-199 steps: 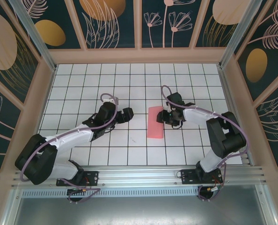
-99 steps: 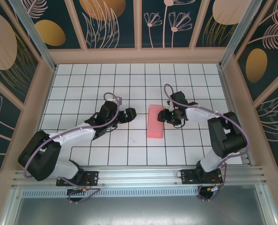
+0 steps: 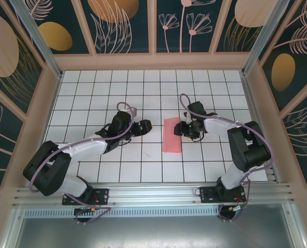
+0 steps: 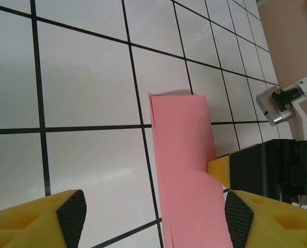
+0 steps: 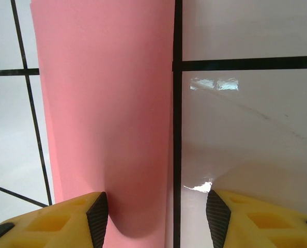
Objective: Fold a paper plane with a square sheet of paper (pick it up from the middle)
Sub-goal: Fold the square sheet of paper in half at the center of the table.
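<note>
The salmon-pink sheet of paper [image 3: 171,135] lies flat on the white grid table as a folded strip, one tile wide and about two long. In the left wrist view the paper [image 4: 187,170] shows doubled layers along its left edge. My left gripper [image 3: 145,125] is open a little to the left of the strip, and in its own view the gripper [image 4: 154,219] spans the strip's left edge. My right gripper [image 3: 180,127] is open at the strip's upper right edge. In its wrist view one finger [image 5: 86,217] sits over the paper [image 5: 102,113] and the other over bare tile.
The right gripper's yellow fingertip [image 4: 218,168] touches the strip's right edge in the left wrist view. The white tiled table [image 3: 91,93] is ringed by wooden walls [image 3: 153,61], with a metal rail [image 3: 153,194] at the near edge.
My left gripper has crept to the right, closer to the strip. The right gripper has stayed at the strip's upper right edge. The paper has stayed put.
</note>
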{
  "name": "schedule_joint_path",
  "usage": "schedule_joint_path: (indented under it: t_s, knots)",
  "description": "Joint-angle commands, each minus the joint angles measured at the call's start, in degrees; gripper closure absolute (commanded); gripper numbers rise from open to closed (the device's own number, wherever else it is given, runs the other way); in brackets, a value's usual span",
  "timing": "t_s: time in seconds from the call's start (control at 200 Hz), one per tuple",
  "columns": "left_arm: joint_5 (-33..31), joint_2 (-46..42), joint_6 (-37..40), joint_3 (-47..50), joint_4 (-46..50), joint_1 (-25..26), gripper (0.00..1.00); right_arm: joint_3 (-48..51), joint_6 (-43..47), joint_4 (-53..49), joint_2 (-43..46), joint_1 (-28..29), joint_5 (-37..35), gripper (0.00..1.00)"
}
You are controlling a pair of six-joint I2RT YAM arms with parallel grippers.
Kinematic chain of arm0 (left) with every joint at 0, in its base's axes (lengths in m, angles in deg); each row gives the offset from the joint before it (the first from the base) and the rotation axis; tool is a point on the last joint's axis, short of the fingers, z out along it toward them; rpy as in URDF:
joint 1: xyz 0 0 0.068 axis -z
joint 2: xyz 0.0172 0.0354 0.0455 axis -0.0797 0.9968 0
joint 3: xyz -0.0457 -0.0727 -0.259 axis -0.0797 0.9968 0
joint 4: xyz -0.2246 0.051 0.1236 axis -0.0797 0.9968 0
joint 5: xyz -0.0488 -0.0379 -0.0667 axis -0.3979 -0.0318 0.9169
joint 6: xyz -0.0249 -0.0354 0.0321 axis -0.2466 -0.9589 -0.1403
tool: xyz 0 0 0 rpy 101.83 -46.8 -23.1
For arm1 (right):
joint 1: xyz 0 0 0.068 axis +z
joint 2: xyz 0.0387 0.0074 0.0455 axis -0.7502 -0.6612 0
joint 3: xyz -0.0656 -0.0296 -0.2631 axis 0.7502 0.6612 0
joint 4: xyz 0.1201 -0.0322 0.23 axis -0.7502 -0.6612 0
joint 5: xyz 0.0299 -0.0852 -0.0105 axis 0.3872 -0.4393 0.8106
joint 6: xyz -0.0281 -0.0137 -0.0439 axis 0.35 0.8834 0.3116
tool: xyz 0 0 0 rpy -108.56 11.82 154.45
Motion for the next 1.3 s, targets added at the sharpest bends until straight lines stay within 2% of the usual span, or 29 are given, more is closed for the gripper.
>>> schedule_joint_path:
  t_s: [0.0, 0.826, 1.236, 1.296]
  knots:
    - [1.7, 1.2, -0.9, -1.8, -2.5, 0.5, 0.27, 0.0, -0.4, 0.2, -1.3, 0.2, -1.3, 0.44]
    - [3.3, 5.5, -1.2, -4.3, -3.1, 2.5, 0.35, -0.9, -3.0, 1.9, 0.3, 0.2, 2.0, 0.43]
    - [3.4, 6.0, -1.3, -4.7, -2.9, 2.8, 0.38, -2.9, -3.8, -1.7, 0.9, 1.7, -3.7, 0.45]
    - [3.4, 6.0, -1.1, -4.8, -2.8, 2.8, 0.38, -3.1, -3.9, -2.2, 0.9, 1.9, -4.1, 0.48]
